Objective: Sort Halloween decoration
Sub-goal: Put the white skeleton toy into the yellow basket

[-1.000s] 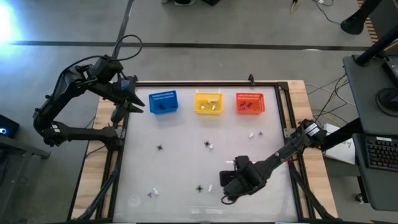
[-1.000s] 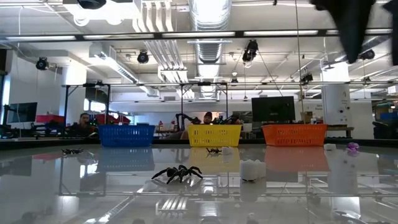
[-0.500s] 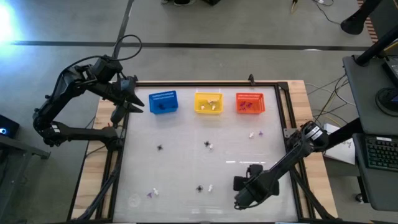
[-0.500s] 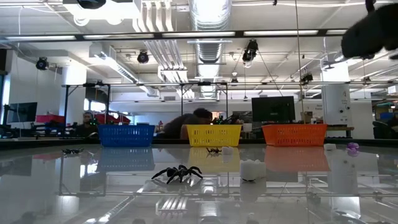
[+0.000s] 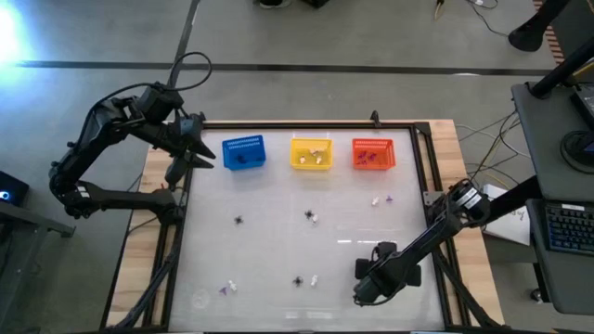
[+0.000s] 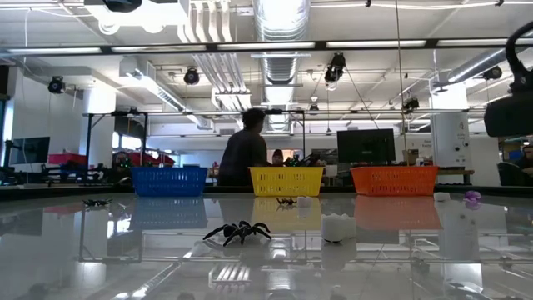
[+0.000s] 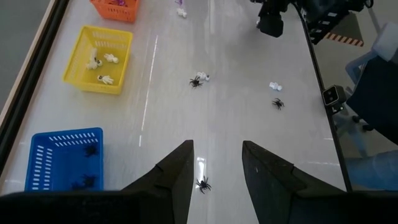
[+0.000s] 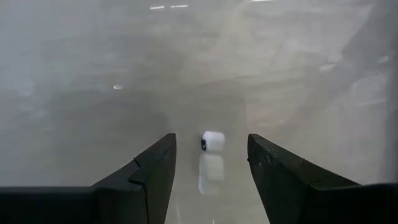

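Right gripper (image 5: 360, 289) sits low over the near right part of the table (image 5: 278, 241), fingers spread wide and holding nothing. In its wrist view a small white piece (image 8: 212, 140) lies on the glossy surface between the two fingers (image 8: 144, 174), untouched; this is not the white trinket (image 5: 315, 278) seen from above beside a black spider (image 5: 297, 280).

Left gripper (image 5: 206, 158) hangs at the far left corner, just beside the blue basket (image 5: 243, 152), fingers parted with nothing between them.

The decorations are partly sorted. The blue basket holds black spiders (image 7: 85, 182), the yellow basket (image 5: 311, 153) holds white pieces (image 7: 99, 61), and the orange basket (image 5: 373, 153) holds small dark or purple bits. Loose on the table: a spider at left centre (image 5: 238, 221), a spider and white piece at centre (image 5: 311, 216), white and purple pieces at right (image 5: 380, 199), and a pair near the front left (image 5: 225, 288).

A person (image 6: 243, 154) stands in the room behind the baskets.
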Motion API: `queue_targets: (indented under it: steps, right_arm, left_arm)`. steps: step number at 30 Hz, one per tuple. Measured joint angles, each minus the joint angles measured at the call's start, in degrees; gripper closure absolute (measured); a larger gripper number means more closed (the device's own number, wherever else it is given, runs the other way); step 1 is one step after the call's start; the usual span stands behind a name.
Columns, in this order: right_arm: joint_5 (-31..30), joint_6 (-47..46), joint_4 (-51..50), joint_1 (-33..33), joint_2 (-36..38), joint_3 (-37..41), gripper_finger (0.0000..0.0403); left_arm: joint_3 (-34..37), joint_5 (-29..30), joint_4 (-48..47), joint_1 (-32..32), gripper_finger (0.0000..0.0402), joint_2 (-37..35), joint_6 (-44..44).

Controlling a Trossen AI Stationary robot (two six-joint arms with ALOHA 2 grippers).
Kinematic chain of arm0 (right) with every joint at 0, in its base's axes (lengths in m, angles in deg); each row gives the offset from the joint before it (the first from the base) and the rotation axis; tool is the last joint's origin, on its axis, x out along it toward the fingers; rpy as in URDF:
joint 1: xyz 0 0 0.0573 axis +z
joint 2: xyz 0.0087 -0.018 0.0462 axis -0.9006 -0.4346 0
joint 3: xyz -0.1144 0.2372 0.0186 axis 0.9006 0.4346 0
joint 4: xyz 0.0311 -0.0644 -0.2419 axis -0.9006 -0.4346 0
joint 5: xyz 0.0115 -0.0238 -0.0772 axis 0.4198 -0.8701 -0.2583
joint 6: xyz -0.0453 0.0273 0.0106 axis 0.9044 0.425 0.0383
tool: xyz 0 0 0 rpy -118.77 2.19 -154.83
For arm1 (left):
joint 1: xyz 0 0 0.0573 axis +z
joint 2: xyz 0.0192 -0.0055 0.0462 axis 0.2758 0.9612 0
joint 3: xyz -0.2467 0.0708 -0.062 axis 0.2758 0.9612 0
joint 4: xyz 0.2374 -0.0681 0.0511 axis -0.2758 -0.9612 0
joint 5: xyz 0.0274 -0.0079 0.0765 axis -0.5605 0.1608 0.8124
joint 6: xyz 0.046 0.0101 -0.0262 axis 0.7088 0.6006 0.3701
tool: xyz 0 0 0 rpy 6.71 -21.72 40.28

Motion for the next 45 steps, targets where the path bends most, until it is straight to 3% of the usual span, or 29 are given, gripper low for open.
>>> queue_targets:
  steps: [9,19,28,39,45]
  right_arm:
    - [0.8,-0.3,9.7,-0.1,0.5,5.2,0.0258]
    - [2.0,1.2,8.9,-0.1,0.2,2.8,0.0382]
    - [3.6,1.2,8.3,-0.2,0.0,-2.4,0.0388]
    - [-14.4,7.2,7.1,-5.8,0.1,-8.7,0.039]
    - [-17.0,16.8,7.0,-11.4,0.1,-9.1,0.039]
  left_arm:
    - [3.0,0.0,0.1,0.0,0.0283,0.0,0.0]
    - [4.1,0.0,0.1,0.0,0.0283,-0.6,2.8]
    - [4.1,0.1,0.5,0.0,0.0283,-0.9,4.2]
    - [4.1,0.2,5.4,0.0,0.0283,-1.4,4.6]
    - [4.2,2.6,6.2,0.0,0.0283,-0.4,4.6]
